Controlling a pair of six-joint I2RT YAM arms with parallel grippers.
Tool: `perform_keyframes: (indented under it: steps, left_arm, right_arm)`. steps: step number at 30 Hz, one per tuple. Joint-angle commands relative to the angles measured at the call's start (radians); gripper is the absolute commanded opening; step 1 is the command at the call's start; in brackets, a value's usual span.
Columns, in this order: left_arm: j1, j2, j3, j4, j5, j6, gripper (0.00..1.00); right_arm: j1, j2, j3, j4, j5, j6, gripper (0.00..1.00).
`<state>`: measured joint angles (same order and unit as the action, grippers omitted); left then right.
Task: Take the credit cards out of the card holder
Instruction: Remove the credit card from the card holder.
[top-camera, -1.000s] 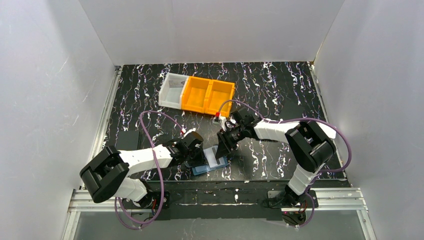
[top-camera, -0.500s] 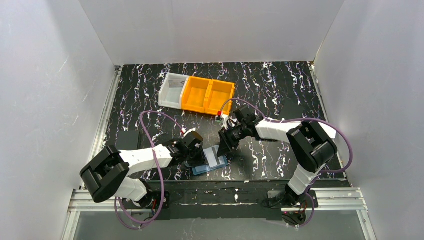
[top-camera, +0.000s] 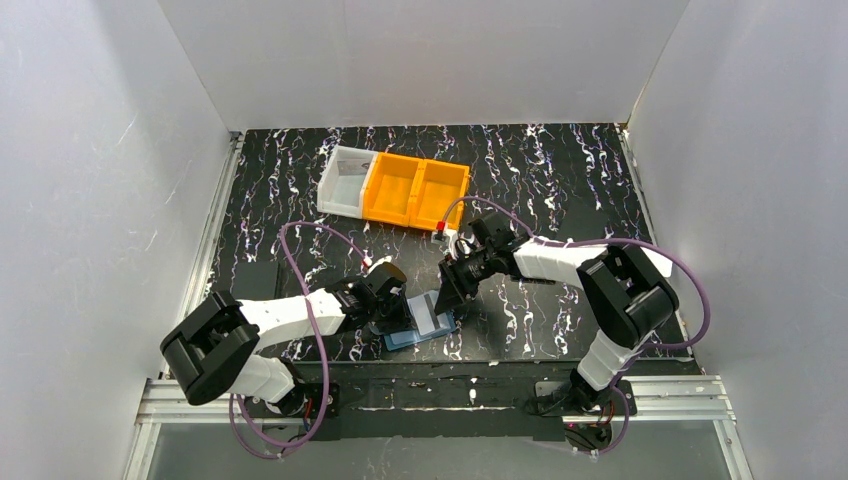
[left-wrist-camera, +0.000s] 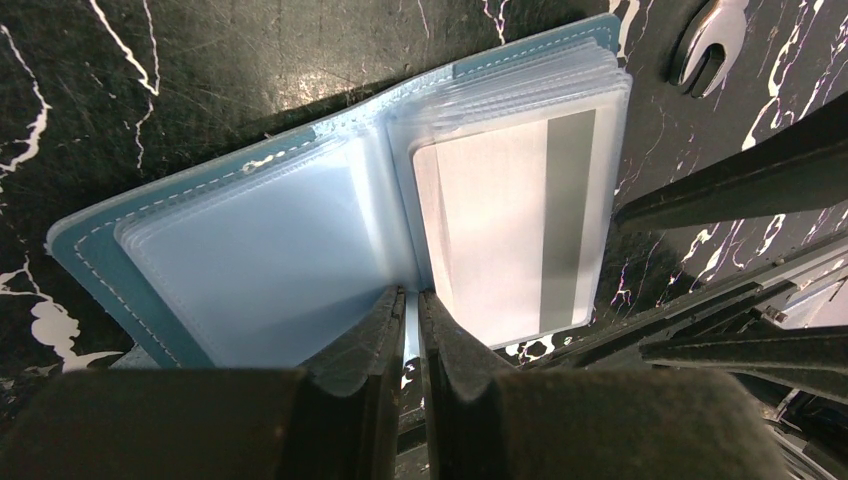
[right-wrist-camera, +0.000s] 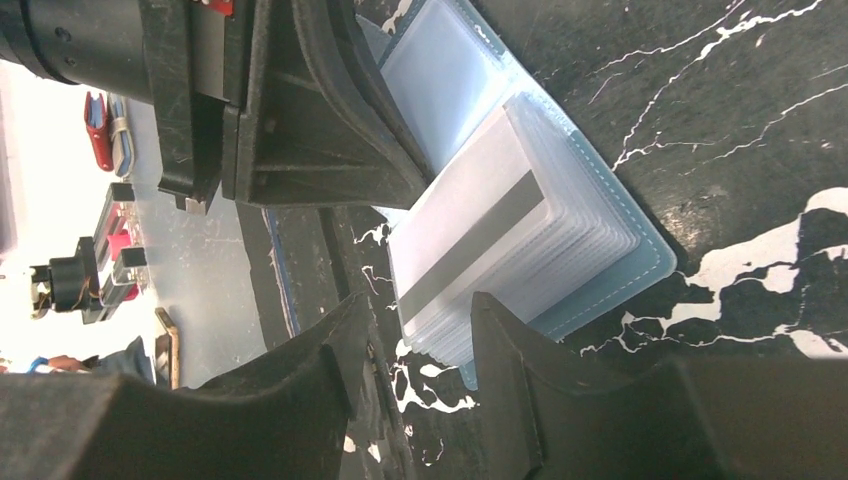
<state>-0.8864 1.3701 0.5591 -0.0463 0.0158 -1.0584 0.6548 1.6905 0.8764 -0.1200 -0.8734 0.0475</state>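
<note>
So the card holder (top-camera: 421, 326) is lying flat and wide open on the black marbled table (top-camera: 560, 170), close to the near edge and right between the two grippers. Blue cover down, clear sleeves up. The left half is just empty-looking sleeves. The right half is a thick stack of them, with a credit card (left-wrist-camera: 500, 230) in the top pocket showing its pale back and grey stripe.

The left gripper (left-wrist-camera: 408, 296) comes in from the near side, bang on the fold. Its jaws are clenched down to a thin slit on the holder's near edge, with a sliver of pale blue showing in the slit.

The right gripper (right-wrist-camera: 415, 318) is at the right-hand stack. Its jaws are parted, one finger on each side of the stack's near edge, and the striped card's end sits just in front of the gap. Not clamped on anything, as far as I can see.

Further back on the table, well away from all this, there's a row of bins: one white bin (top-camera: 343, 182) and two orange bins (top-camera: 415, 192) side by side.
</note>
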Motion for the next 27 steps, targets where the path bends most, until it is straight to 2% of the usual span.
perform_keyframes:
  steps: [1,14,22,27]
  left_arm:
    - [-0.004,0.04,-0.002,-0.013,-0.016,0.012,0.11]
    - [-0.004,0.048,0.005,-0.01,-0.016,0.012,0.11]
    - [-0.004,0.046,0.004,-0.01,-0.016,0.012,0.11]
    - [-0.004,0.05,0.007,-0.004,0.014,0.014,0.11]
  right_arm:
    - [-0.001,-0.037,-0.005,0.018,-0.035,-0.011,0.5]
    - [0.0,0.014,-0.013,0.04,-0.067,0.028,0.51]
    - [-0.001,0.031,-0.014,0.036,-0.017,0.032,0.51]
    - [-0.002,0.041,-0.016,0.046,-0.057,0.044,0.52]
